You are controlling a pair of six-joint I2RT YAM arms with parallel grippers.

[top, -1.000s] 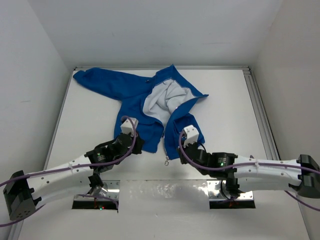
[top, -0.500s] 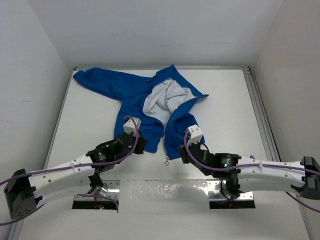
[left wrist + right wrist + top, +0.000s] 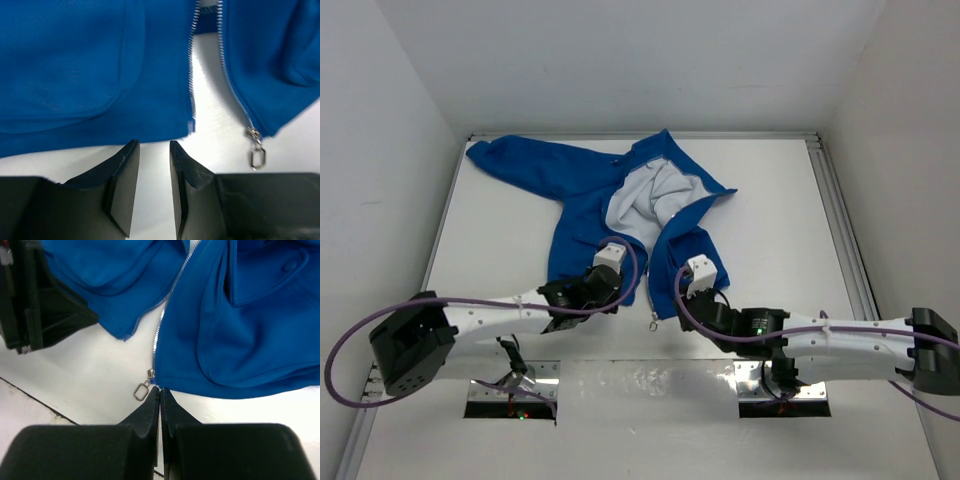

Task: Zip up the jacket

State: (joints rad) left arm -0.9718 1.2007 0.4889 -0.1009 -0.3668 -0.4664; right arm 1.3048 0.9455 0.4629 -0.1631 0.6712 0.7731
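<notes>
The blue jacket (image 3: pixel 585 190) lies open on the table, grey lining showing, zipper undone. In the left wrist view my left gripper (image 3: pixel 154 145) stands slightly open just below the hem of the left panel (image 3: pixel 75 65), near that zipper's bottom end (image 3: pixel 190 125), with nothing between the fingers. From above, my left gripper (image 3: pixel 623 297) sits at the hem. My right gripper (image 3: pixel 160 390) is shut, its tips above the bottom corner of the right panel (image 3: pixel 240 340), beside the slider (image 3: pixel 150 373) and its metal pull ring (image 3: pixel 140 391). No fabric shows between the jaws.
A sleeve (image 3: pixel 510 160) stretches to the far left corner of the table. Metal rails (image 3: pixel 840 220) edge the table on the right and back, with white walls around. A shiny plate (image 3: pixel 650 378) lies between the arm bases.
My left arm has come down at the hem near the zipper's bottom end and its jaws have opened a little. My right gripper is still shut above the slider corner.
</notes>
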